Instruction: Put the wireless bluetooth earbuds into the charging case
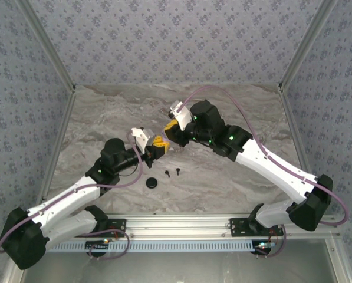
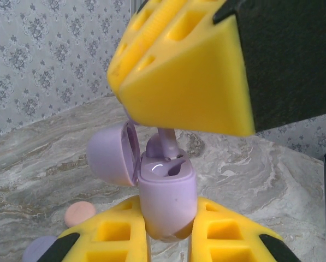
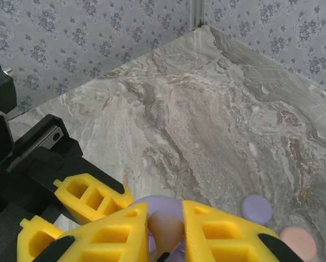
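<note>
A lilac charging case (image 2: 168,194) stands upright between the yellow fingers of my left gripper (image 2: 168,206), which is shut on it. Its lid (image 2: 111,154) hangs open to the left. The right gripper's yellow fingers (image 2: 179,76) come down from above, and a lilac earbud (image 2: 164,144) pokes stem-first into the case's far socket. In the right wrist view my right gripper (image 3: 165,212) is shut on that earbud (image 3: 165,229), which looks pale there. From above, the left gripper (image 1: 157,144) and right gripper (image 1: 173,131) meet mid-table. Two black earbuds (image 1: 165,173) (image 1: 177,172) lie on the marble.
A black disc (image 1: 151,183) lies near the black earbuds, in front of the left arm. A lilac disc (image 3: 256,209) and a pink disc (image 3: 297,243) rest on the marble below the grippers. Patterned walls close the table's back and sides.
</note>
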Available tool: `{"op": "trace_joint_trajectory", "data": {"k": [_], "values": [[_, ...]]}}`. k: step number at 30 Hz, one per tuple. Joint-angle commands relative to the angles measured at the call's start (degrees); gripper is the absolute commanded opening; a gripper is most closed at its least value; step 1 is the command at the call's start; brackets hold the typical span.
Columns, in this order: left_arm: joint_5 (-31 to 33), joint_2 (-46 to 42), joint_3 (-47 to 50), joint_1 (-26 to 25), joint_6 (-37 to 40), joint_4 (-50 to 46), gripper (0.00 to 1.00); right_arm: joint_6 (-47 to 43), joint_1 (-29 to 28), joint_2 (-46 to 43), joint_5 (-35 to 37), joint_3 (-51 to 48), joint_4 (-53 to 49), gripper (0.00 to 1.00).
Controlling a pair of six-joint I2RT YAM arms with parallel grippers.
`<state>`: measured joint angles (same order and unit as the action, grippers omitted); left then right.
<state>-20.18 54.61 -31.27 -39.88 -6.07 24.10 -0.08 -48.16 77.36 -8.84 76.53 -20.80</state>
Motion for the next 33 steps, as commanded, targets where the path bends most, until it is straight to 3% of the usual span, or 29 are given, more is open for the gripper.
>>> {"op": "trace_joint_trajectory", "data": {"k": [1, 18, 33], "values": [[-0.5, 0.1, -2.5, -0.4, -0.3, 2.2, 0.0, -0.8, -0.6, 0.7, -1.0, -0.9, -0.4, 0.22], [0.4, 0.1, -2.7, -0.4, -0.3, 2.4, 0.0, -0.3, -0.9, 0.9, -4.3, 0.3, -1.7, 0.25], [0.7, -0.3, -1.9, -0.3, -1.1, 3.5, 0.0, 1.4, 1.9, 0.7, -5.8, 5.9, -3.6, 0.4]]}}
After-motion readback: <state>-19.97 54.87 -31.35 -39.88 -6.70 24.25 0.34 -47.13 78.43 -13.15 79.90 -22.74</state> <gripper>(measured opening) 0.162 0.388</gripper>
